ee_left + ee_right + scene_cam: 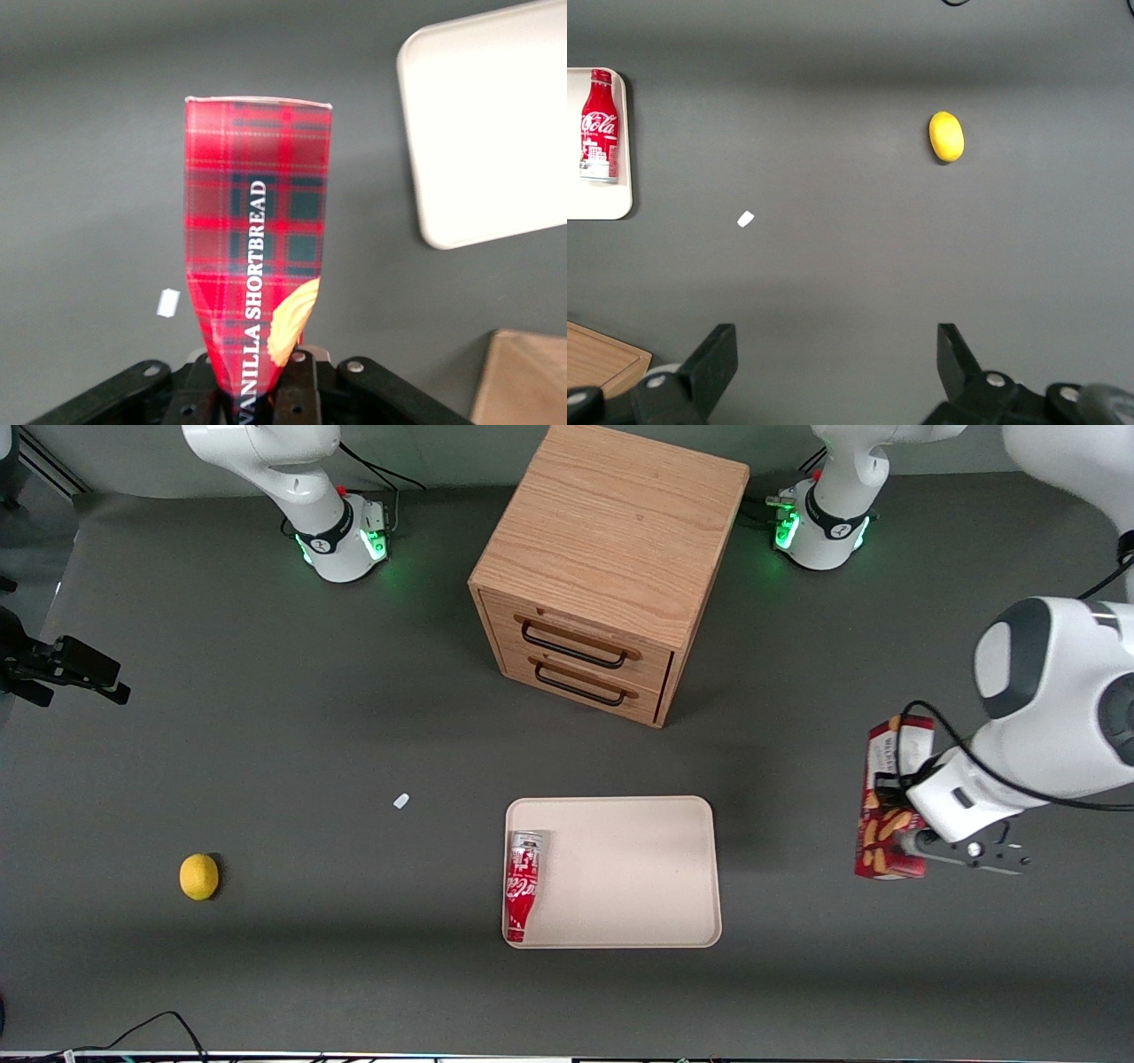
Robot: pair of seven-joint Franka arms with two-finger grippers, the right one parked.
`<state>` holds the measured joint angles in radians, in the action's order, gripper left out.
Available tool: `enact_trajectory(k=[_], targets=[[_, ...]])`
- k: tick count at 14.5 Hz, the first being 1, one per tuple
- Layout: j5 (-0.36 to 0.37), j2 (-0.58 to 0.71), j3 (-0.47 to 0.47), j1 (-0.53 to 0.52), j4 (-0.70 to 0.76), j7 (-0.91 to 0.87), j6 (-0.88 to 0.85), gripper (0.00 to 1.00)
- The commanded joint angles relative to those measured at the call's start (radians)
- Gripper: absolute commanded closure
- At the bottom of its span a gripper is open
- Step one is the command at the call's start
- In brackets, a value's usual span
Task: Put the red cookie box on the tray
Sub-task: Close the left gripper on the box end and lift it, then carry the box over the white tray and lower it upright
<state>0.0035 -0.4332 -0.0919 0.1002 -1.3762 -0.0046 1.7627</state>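
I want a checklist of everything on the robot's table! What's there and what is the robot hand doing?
Surface: dark grey table.
Job's things: red cookie box held in the air, off the tray, toward the working arm's end.
Clutter: cola bottle lying on the tray; lemon toward the parked arm's end; small white scrap; wooden drawer cabinet, drawers closed.
Grippers: gripper shut on the box's middle.
Cables: black cable at the table's near edge.
Surroundings: nothing seen.

The red cookie box (257,266), glossy tartan-printed cardboard, sits clamped in the matt black gripper (257,390) at three o'clock of the tray (638,868), smooth matt cream plastic. The table (266,735) looks matt grey.
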Motion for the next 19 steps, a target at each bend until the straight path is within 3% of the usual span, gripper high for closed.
enact_trajectory(k=[1,4,10,19], targets=[[-0.011,-0.207,0.017,0.105,0.302,-0.196,-0.081,1.0],[-0.019,-0.323,0.015,0.18,0.408,-0.317,-0.028,1.0],[-0.007,-0.495,0.024,0.285,0.401,-0.419,0.202,1.0],[-0.005,-0.565,0.072,0.311,0.385,-0.442,0.25,1.0]])
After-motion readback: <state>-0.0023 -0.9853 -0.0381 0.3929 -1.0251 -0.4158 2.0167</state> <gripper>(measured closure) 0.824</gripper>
